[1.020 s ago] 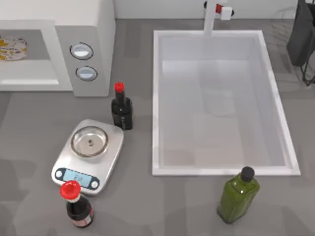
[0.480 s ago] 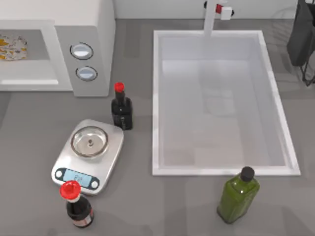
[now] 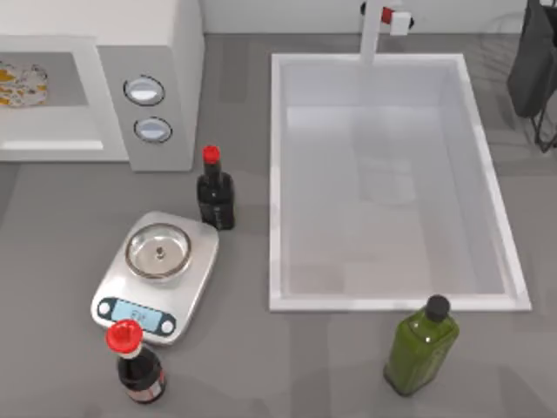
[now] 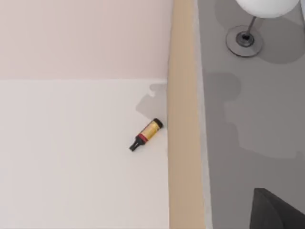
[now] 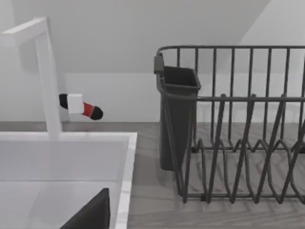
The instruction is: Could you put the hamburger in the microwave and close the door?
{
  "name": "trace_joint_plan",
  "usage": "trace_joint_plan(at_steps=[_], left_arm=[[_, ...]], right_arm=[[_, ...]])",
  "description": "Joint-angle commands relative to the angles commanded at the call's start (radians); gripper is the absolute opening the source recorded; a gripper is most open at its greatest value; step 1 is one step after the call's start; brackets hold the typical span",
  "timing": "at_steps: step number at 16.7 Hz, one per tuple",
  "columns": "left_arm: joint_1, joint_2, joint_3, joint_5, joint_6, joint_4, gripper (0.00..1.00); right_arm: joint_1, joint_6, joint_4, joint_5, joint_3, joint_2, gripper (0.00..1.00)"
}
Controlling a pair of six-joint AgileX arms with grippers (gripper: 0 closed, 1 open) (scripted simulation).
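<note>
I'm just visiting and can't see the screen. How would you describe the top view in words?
A white microwave stands closed at the table's left, the hamburger inside. Below it are a dark red-capped bottle, a silver kitchen scale and another red-capped bottle; a white sink and green bottle lie to the right.

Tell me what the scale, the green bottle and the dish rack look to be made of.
Scale: looks like brushed metal, silver-grey body with a shiny round pan that catches light.
Green bottle: probably glass or clear plastic, see-through green with a black cap.
Dish rack: seems to be dark coated wire, thin bent bars with a matte look; its cup looks like dark plastic.
</note>
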Motion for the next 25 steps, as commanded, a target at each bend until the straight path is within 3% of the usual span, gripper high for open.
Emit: trace_joint_plan(at_steps=[7, 14, 21, 25], left_arm=[[0.004, 0.093, -0.197, 0.003, 0.004, 0.294, 0.00], [-0.008, 0.078, -0.225, -0.001, -0.007, 0.316, 0.00], [-0.138, -0.157, -0.532, -0.067, -0.149, 0.454, 0.00], [-0.171, -0.216, -0.595, -0.080, -0.186, 0.494, 0.00]], right_arm=[[0.000, 0.000, 0.000, 0.000, 0.000, 0.000, 1.00], [0.000, 0.000, 0.000, 0.000, 0.000, 0.000, 1.00], [0.000, 0.000, 0.000, 0.000, 0.000, 0.000, 1.00], [0.000, 0.000, 0.000, 0.000, 0.000, 0.000, 1.00]])
